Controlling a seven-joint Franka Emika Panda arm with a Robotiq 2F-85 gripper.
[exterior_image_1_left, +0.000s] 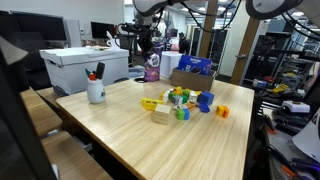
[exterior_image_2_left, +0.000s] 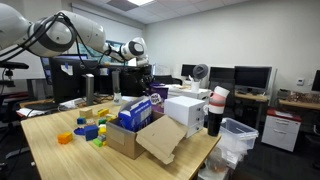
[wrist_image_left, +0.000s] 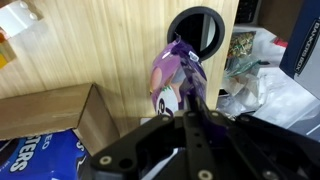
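My gripper (wrist_image_left: 190, 108) is shut on the top of a purple printed bag (wrist_image_left: 170, 72). The bag hangs over the wooden table (wrist_image_left: 90, 50), just beside a round black hole (wrist_image_left: 200, 28) in the tabletop. In both exterior views the gripper (exterior_image_1_left: 147, 47) (exterior_image_2_left: 143, 76) is at the far end of the table with the purple bag (exterior_image_1_left: 152, 69) (exterior_image_2_left: 157, 91) below it, its base at or near the tabletop. Whether the bag touches the table I cannot tell.
An open cardboard box (exterior_image_1_left: 190, 76) (exterior_image_2_left: 135, 135) holding blue packs stands next to the bag. Coloured blocks (exterior_image_1_left: 180, 100) (exterior_image_2_left: 88, 130) lie mid-table. A white mug with pens (exterior_image_1_left: 96, 91) and a white box (exterior_image_1_left: 85, 66) stand nearby. Crumpled clear plastic (wrist_image_left: 262, 85) lies off the table edge.
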